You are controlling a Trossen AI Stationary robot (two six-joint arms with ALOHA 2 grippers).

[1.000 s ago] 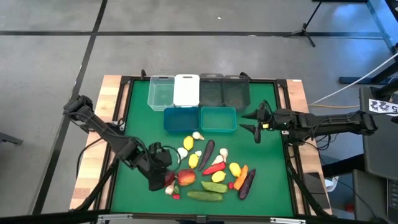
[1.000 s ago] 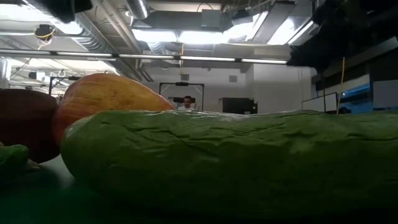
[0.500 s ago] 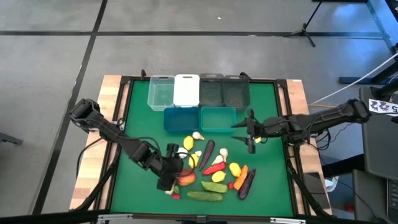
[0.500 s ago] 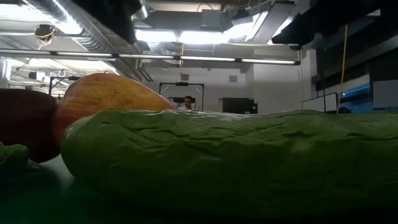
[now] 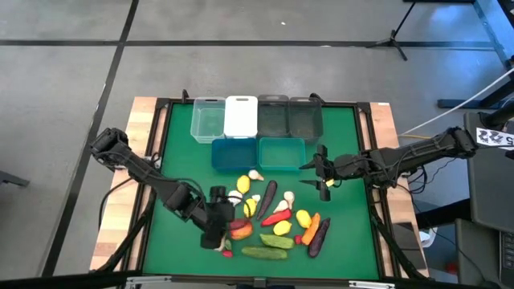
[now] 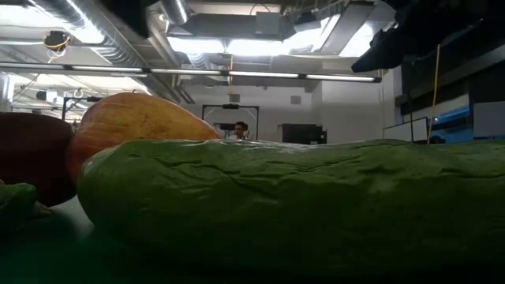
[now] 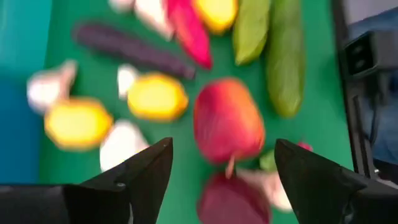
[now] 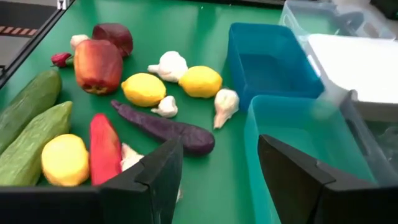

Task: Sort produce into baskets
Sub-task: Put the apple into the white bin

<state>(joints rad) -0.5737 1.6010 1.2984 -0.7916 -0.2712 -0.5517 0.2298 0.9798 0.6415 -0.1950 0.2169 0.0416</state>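
The produce lies in a heap on the green mat's near half: a red peach, lemons, garlic, eggplants, cucumbers, a red pepper and a carrot. Six baskets stand at the far side: clear, white, two dark grey, blue and teal. My left gripper is open at the heap's left edge, with the peach ahead between its fingers. My right gripper is open and empty, to the right of the teal basket.
A raised black frame borders the mat on all sides. Bare mat lies between the baskets and the heap on the left. In the low view a cucumber and the peach fill the foreground. A person stands far back in the room.
My left gripper has moved toward the table's right edge, up to the peach at the heap's edge. My right gripper has moved toward the table's left and a little nearer, toward the heap. Neither has taken hold of anything, and the produce has stayed in place.
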